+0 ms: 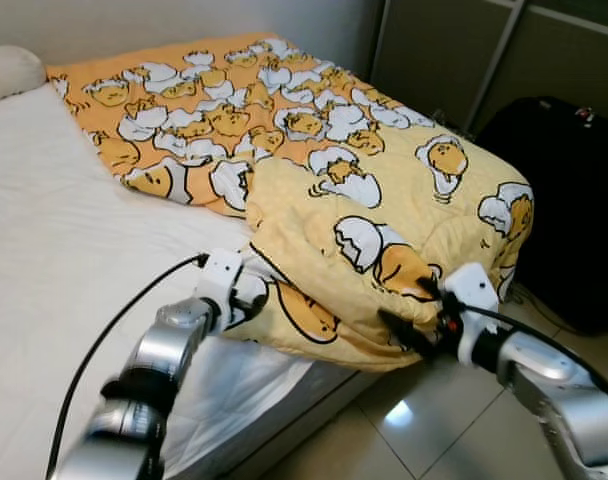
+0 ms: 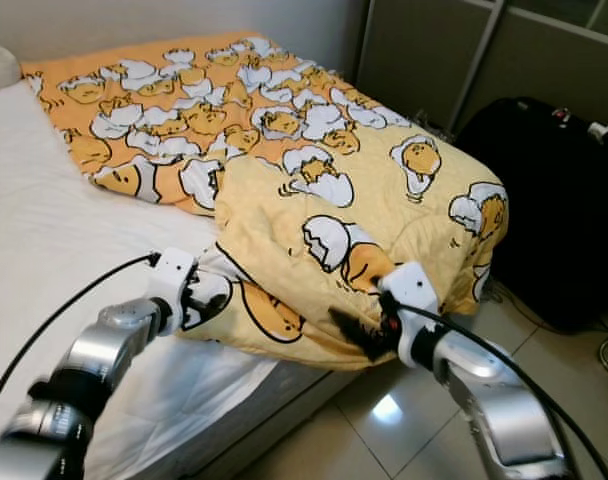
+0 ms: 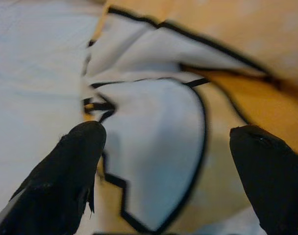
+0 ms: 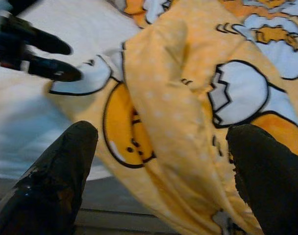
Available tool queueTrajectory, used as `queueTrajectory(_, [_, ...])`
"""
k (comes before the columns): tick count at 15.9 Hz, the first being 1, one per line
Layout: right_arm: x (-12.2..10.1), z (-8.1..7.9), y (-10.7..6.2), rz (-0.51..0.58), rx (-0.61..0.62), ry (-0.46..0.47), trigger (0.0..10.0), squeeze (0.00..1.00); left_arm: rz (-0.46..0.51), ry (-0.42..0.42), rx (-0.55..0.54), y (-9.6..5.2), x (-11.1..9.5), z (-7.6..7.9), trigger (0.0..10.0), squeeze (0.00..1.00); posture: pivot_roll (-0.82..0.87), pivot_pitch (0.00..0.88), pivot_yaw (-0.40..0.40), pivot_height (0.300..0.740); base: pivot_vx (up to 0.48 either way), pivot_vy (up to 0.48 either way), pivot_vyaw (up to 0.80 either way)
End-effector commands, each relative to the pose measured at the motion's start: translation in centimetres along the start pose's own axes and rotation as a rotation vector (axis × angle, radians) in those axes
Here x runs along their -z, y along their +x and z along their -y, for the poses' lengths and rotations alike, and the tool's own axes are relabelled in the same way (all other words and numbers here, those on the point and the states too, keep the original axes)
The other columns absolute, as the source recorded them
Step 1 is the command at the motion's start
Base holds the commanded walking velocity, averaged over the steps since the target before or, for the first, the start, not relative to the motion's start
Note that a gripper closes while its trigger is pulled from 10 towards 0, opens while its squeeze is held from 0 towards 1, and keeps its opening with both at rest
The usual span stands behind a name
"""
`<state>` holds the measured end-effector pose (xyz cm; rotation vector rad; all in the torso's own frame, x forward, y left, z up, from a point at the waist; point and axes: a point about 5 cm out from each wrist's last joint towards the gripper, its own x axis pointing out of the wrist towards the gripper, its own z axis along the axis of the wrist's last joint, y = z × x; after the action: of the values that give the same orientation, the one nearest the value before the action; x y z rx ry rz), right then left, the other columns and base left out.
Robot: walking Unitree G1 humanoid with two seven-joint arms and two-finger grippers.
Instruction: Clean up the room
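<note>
2 sets of black fingers, both spread open, face a yellow cartoon-egg quilt [image 1: 384,210] bunched at the foot corner of the bed [image 1: 54,230], part spilling over the edge above the tiled floor [image 1: 434,420]. My left gripper [image 1: 252,292] sits at its near hem; my right gripper [image 1: 409,328] at the overhanging fold. Soft, floppy, likely light but bulky: best pinched at thick hems.

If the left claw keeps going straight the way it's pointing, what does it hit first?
Most likely the yellow blanket: its folded edge lies right between the open fingers of the left claw, though depth is hard to judge.
</note>
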<state>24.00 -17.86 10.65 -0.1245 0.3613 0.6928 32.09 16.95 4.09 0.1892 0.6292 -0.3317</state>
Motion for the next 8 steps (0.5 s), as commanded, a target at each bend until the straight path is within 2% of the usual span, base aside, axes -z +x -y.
queueTrajectory(1, [-0.3, -0.4, -0.3, 0.0, -0.063, 0.005, 10.0, 1.0, -0.028, 0.007, -0.033, 0.4, 0.2, -0.4, 10.0, 0.0, -0.18, 0.0, -0.018, 0.74, 0.0, 0.0, 0.0])
queueTrajectory(4, [-0.3, -0.5, -0.8, -0.021, -0.107, 0.005, 10.0, 1.0, -0.099, -0.004, -0.038, 0.8, 1.1, -0.5, 10.0, 0.0, -0.2, 0.0, -0.011, 0.74, 0.0, 0.0, 0.0])
queueTrajectory(6, [-0.3, -0.5, -0.8, -0.023, -0.105, 0.003, 10.0, 1.0, -0.101, -0.005, -0.034, 0.8, 1.2, -0.4, 10.0, 0.0, -0.2, 0.0, -0.011, 0.74, 0.0, 0.0, 0.0])
queueTrajectory(7, [-0.5, -0.4, -0.8, -0.026, -0.105, 0.01, 10.0, 1.0, -0.103, -0.039, -0.011, 1.1, 1.5, 0.0, 0.0, 0.0, -0.21, 0.0, -0.014, 0.74, 0.0, 0.0, 0.0])
queueTrajectory(8, [-0.5, -0.4, -0.8, -0.026, -0.105, 0.01, 10.0, 1.0, -0.103, -0.039, -0.011, 1.1, 1.5, 0.0, 0.0, 0.0, -0.21, 0.0, -0.014, 0.74, 0.0, 0.0, 0.0])
